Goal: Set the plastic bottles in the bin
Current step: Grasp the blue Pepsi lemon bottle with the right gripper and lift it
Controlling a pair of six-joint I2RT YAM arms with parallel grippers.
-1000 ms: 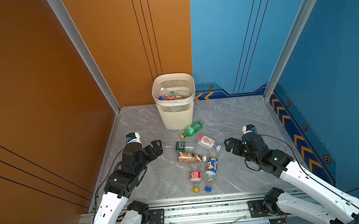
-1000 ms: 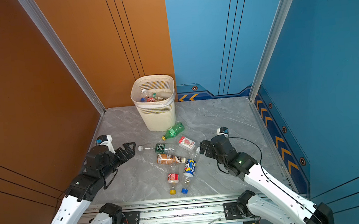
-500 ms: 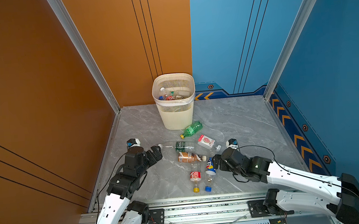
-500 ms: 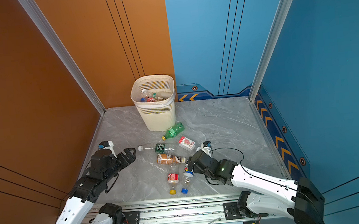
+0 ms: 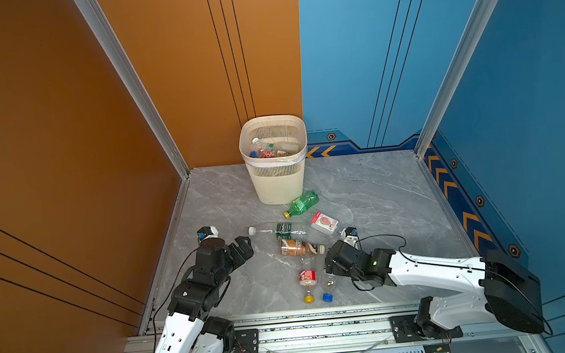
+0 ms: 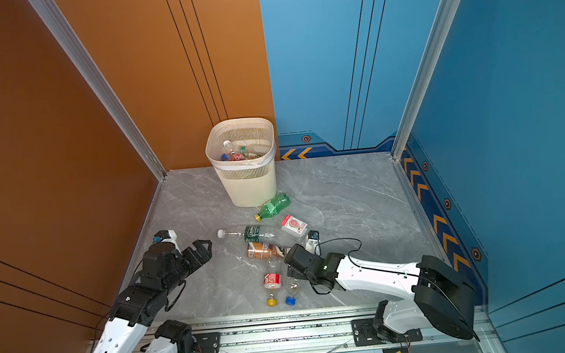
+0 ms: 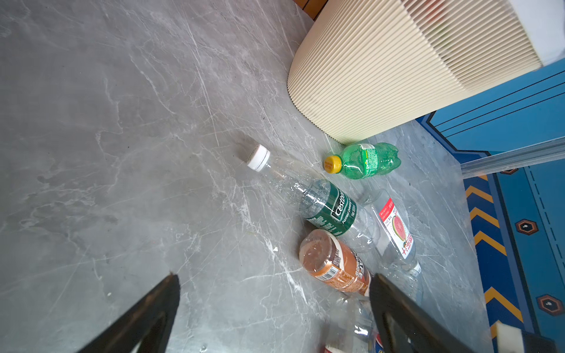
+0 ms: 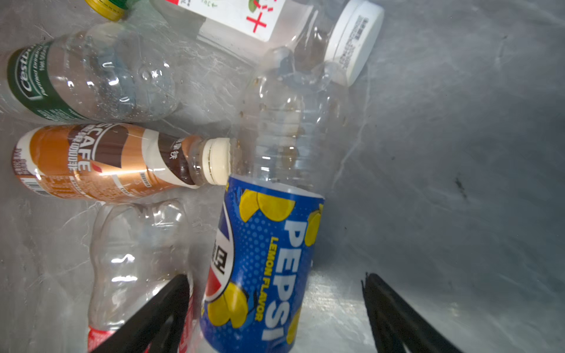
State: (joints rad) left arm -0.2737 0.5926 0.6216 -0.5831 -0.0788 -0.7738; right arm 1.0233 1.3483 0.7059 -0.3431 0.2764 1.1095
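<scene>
We look on a grey marbled counter (image 5: pixel 380 193). At its far edge the cream slatted bin (image 5: pixel 278 184) stands upright, and just by its foot lies a green bottle (image 5: pixel 301 203) with a yellow cap. Nearer to us lie a clear Cestbon water bottle (image 5: pixel 279 231), a watermelon-label bottle (image 5: pixel 325 223) beside it, and a brown Nescafé bottle (image 5: pixel 297 247). Closest to the near edge we find a red-label bottle (image 5: pixel 307 280) and a Pepsi lemon bottle (image 8: pixel 263 269) side by side.

My right gripper (image 5: pixel 331 267) covers the label of the Pepsi bottle (image 8: pixel 263 269) in both top views; only its neck and blue cap (image 5: pixel 327 297) show, at six o'clock from my gripper. The bottles (image 5: pixel 266 150) inside the bin (image 5: pixel 276 185) are too small to count.
</scene>
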